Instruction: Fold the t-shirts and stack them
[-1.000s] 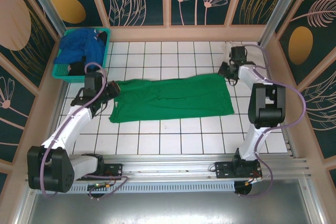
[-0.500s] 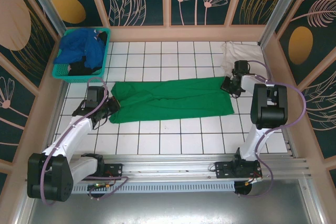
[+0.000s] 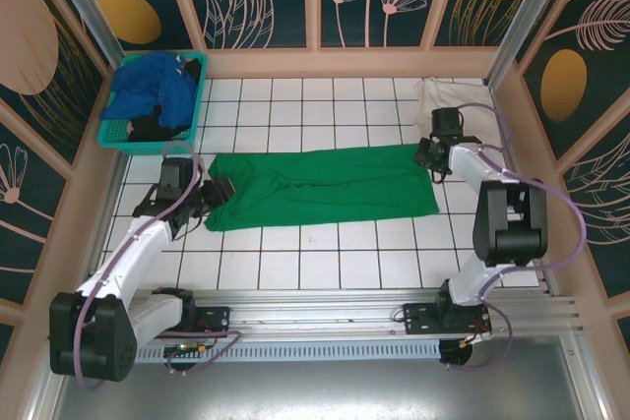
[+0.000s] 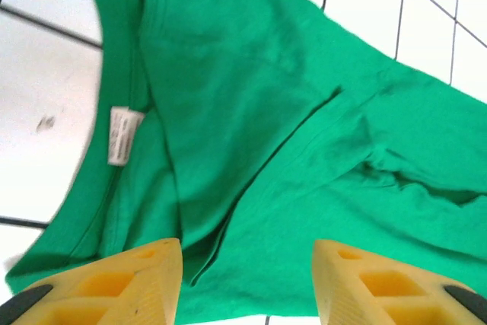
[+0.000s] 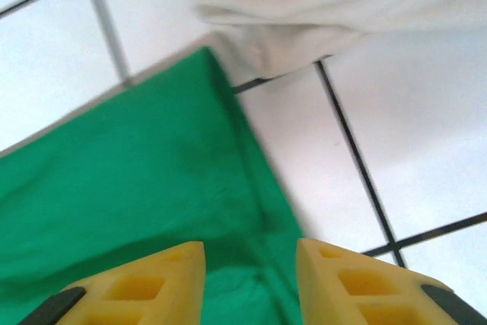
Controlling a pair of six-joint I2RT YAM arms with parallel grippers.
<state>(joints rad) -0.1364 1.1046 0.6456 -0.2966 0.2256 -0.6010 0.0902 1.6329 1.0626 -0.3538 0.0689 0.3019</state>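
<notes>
With left claw [image 4: 245,255] and right claw [image 5: 249,249] both spread, we should pinch opposite ends of the green t-shirt [image 3: 325,184] together.

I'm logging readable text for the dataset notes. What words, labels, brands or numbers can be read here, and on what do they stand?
White neck tag sewn inside the collar of the green t-shirt: faint print, too blurred to read.
No other words, brands, numbers or signs can be read.
</notes>
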